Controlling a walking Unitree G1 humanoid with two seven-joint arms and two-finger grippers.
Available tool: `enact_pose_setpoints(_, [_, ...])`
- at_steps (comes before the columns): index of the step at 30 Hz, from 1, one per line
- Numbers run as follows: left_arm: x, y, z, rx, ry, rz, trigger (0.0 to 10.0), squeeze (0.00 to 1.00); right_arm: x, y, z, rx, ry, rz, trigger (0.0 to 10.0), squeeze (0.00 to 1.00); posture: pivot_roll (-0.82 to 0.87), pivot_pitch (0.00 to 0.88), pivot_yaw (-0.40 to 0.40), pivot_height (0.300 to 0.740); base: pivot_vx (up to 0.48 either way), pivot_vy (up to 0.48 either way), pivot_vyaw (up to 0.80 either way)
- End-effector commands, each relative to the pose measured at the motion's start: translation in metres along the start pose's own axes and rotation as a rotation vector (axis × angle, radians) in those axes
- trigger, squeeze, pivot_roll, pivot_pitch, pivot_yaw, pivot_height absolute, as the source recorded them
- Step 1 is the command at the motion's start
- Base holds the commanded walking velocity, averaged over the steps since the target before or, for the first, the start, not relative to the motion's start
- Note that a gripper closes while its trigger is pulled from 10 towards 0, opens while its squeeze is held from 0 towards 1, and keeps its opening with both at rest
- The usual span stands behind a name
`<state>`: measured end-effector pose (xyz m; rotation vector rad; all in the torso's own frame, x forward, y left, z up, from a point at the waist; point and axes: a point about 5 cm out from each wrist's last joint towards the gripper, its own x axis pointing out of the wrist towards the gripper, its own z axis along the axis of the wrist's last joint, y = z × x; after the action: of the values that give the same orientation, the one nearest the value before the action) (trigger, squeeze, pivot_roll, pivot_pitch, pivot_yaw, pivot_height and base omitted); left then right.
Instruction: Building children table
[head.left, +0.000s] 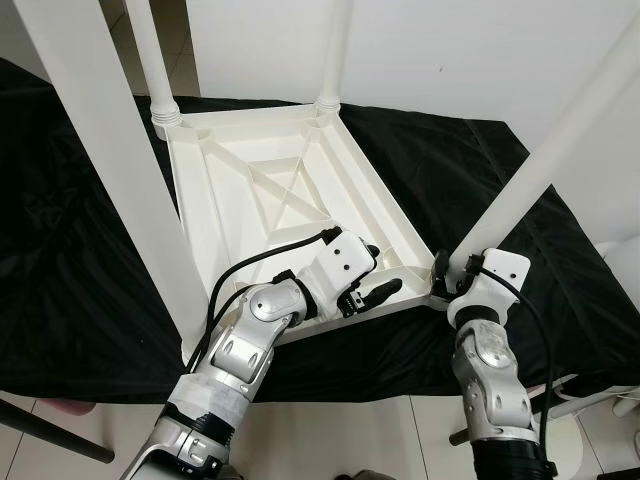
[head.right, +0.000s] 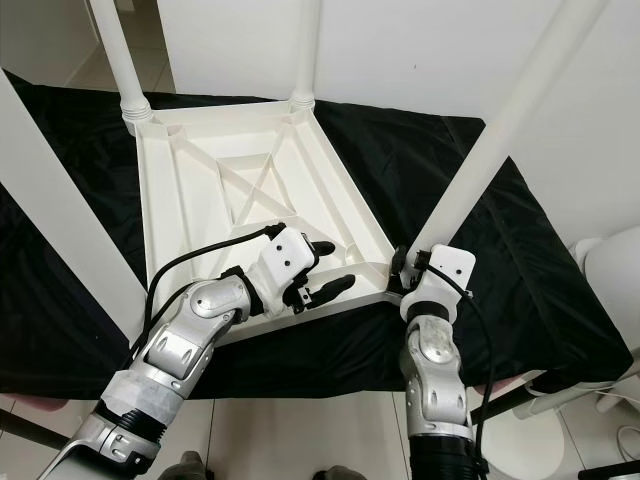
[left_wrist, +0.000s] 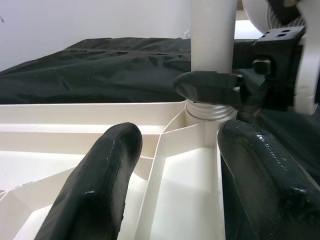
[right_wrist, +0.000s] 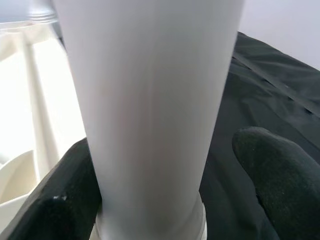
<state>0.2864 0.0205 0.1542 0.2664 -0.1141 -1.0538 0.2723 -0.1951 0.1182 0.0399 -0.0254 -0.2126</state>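
Note:
A white plastic children's table (head.left: 215, 215) lies upside down on a black cloth, with its legs pointing up. My left gripper (head.left: 383, 270) rests open inside the ribbed underside near the front right corner, nothing between its fingers (left_wrist: 100, 180). My right gripper (head.left: 452, 272) stands at that corner, around the base of the front right leg (head.left: 540, 170). In the right wrist view the leg (right_wrist: 150, 100) stands between the fingers; one finger (right_wrist: 65, 185) lies against it, the other (right_wrist: 280, 170) stays apart, so the gripper is open.
The black cloth (head.left: 80, 280) covers a low surface whose front edge is just before me. Other legs rise at the front left (head.left: 110, 150), back left (head.left: 150, 50) and back right (head.left: 335, 50). A white rounded object (head.right: 610, 260) stands at the right.

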Motion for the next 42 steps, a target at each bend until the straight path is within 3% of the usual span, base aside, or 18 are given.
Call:
enact_pose_setpoints(1, [0.0, 0.001, 0.001, 0.003, -0.009, 0.048, 10.0, 0.0, -0.001, -0.011, -0.003, -0.017, 0.013, 0.059, 10.0, 0.0, 0.03, 0.0, -0.074, 0.74, 0.0, 0.0, 0.0])
enact_pose_setpoints(2, [0.0, 0.001, 0.001, 0.003, -0.009, 0.048, 10.0, 0.0, -0.001, -0.011, -0.003, -0.017, 0.013, 0.059, 10.0, 0.0, 0.03, 0.0, -0.074, 0.74, 0.0, 0.0, 0.0])
enact_pose_setpoints(3, [0.001, 0.001, 0.002, 0.005, -0.01, 0.046, 10.0, 0.0, 0.002, -0.014, 0.002, -0.055, -0.006, 0.15, 10.0, 0.0, 0.03, 0.0, -0.071, 0.74, 0.0, 0.0, 0.0])
enact_pose_setpoints(6, [0.003, 0.002, 0.003, 0.007, -0.013, 0.045, 10.0, 0.0, 0.005, -0.016, 0.007, -0.09, -0.02, 0.246, 10.0, 0.0, 0.03, 0.0, -0.066, 0.74, 0.0, 0.0, 0.0])
enact_pose_setpoints(8, [0.003, 0.002, 0.003, 0.007, -0.013, 0.045, 10.0, 0.0, 0.005, -0.016, 0.007, -0.09, -0.02, 0.246, 10.0, 0.0, 0.03, 0.0, -0.066, 0.74, 0.0, 0.0, 0.0])
enact_pose_setpoints(9, [0.004, 0.003, 0.004, 0.01, -0.016, 0.042, 10.0, 0.0, 0.01, -0.011, 0.011, -0.136, -0.015, 0.397, 10.0, 0.0, 0.03, 0.0, -0.065, 0.74, 0.0, 0.0, 0.0])
enact_pose_setpoints(11, [0.004, 0.003, 0.004, 0.013, -0.017, 0.041, 10.0, 0.0, 0.013, -0.009, 0.012, -0.167, -0.011, 0.467, 10.0, 0.0, 0.03, 0.0, -0.065, 0.74, 0.0, 0.0, 0.0])
enact_pose_setpoints(13, [0.004, 0.003, 0.004, 0.013, -0.018, 0.04, 10.0, 0.0, 0.014, -0.009, 0.013, -0.169, -0.01, 0.475, 10.0, 0.0, 0.03, 0.0, -0.065, 0.74, 0.0, 0.0, 0.0])
enact_pose_setpoints(17, [0.004, 0.003, 0.005, 0.015, -0.02, 0.044, 10.0, 0.0, 0.027, -0.004, 0.007, -0.199, 0.055, 0.63, 10.0, 0.0, 0.04, 0.0, -0.068, 0.74, 0.0, 0.0, 0.0])
enact_pose_setpoints(20, [0.004, 0.004, 0.005, 0.015, -0.02, 0.045, 10.0, 0.0, 0.028, -0.004, 0.006, -0.196, 0.06, 0.637, 10.0, 0.0, 0.04, 0.0, -0.068, 0.74, 0.0, 0.0, 0.0])
enact_pose_setpoints(21, [0.004, 0.004, 0.005, 0.016, -0.02, 0.048, 10.0, 0.0, 0.03, -0.003, 0.003, -0.209, 0.082, 0.662, 1.4, 0.0, 0.04, 0.0, -0.072, 0.74, 0.0, 0.0, 0.0])
enact_pose_setpoints(22, [0.003, 0.004, 0.005, 0.017, -0.019, 0.05, 10.0, 0.0, 0.032, -0.003, 0.001, -0.214, 0.101, 0.684, 0.0, 0.0, 0.05, 0.0, -0.076, 0.74, 0.0, 0.0, 0.0])
enact_pose_setpoints(29, [0.0, 0.007, 0.005, 0.022, -0.017, 0.072, 10.0, 0.0, 0.036, -0.008, -0.011, -0.212, 0.182, 0.753, 0.0, 0.0, 0.07, 0.0, -0.082, 0.74, 0.0, 0.0, 0.0])
enact_pose_setpoints(35, [0.0, 0.007, 0.005, 0.022, -0.016, 0.073, 10.0, 0.0, 0.037, -0.012, -0.012, -0.203, 0.179, 0.711, 0.0, 0.0, 0.07, 0.0, -0.079, 0.74, 0.0, 0.0, 0.0])
enact_pose_setpoints(36, [0.0, 0.007, 0.005, 0.021, -0.015, 0.07, 10.0, 0.0, 0.04, -0.015, -0.013, -0.218, 0.178, 0.67, 1.5, 0.0, 0.06, 0.0, -0.076, 0.74, 0.0, 0.0, 0.0])
enact_pose_setpoints(37, [0.0, 0.006, 0.005, 0.022, -0.015, 0.066, 10.0, 0.0, 0.042, -0.018, -0.014, -0.215, 0.182, 0.624, 10.0, 0.0, 0.06, 0.0, -0.072, 0.74, 0.0, 0.0, 0.0])
enact_pose_setpoints(41, [0.001, 0.006, 0.005, 0.023, -0.015, 0.059, 10.0, 0.0, 0.046, -0.021, -0.013, -0.196, 0.178, 0.535, 10.0, 0.0, 0.05, 0.0, -0.067, 0.74, 0.0, 0.0, 0.0])
enact_pose_setpoints(42, [0.001, 0.006, 0.005, 0.023, -0.016, 0.054, 10.0, 0.0, 0.048, -0.021, -0.013, -0.149, 0.171, 0.458, 10.0, 0.0, 0.05, 0.0, -0.062, 0.74, 0.0, 0.0, 0.0])
